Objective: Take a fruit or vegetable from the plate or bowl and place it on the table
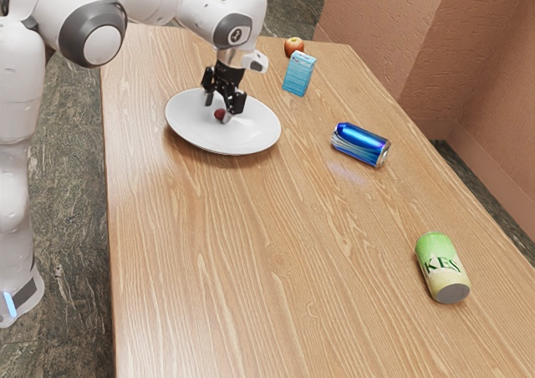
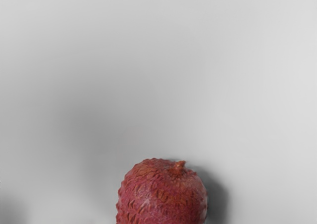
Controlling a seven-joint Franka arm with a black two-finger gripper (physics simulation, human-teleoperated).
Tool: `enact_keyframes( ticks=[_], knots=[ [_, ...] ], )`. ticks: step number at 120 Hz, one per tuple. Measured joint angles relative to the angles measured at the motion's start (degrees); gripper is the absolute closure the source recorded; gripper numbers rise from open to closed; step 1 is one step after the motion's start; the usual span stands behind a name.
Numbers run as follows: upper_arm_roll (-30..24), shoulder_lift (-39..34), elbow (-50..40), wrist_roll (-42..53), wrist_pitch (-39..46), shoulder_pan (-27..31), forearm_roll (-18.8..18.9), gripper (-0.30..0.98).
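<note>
The gripper (image 1: pixel 218 109) is low over the plate (image 1: pixel 194 132), well inside its rim, and its fingers stand apart with the red fruit (image 1: pixel 220 114) between them, probably so that closing can hold it firmly for lifting toward the bare table (image 1: pixel 217 252).

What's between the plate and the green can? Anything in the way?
Nothing: exterior view shows bare table from plate to green can. Blue can lies off that line.

Red lychee (image 2: pixel 161 196) flecked brown, white plate (image 1: pixel 188 125), blue-and-silver can (image 1: pixel 359 143), 2-tone green-and-cream can (image 1: pixel 441 265), tan grained table (image 1: pixel 209 269), apple (image 1: pixel 293 47) seemingly orange-red
</note>
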Motion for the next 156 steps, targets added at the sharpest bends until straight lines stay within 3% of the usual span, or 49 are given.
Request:
enact_keyframes(
  ticks=[80,156],
  knots=[
    [-0.1,0.7,0.0,0.0,1.2,0.0,-0.6,0.23],
    [-0.3,1.4,0.7,0.0,1.4,0.1,-2.0,0.49]
  ],
)
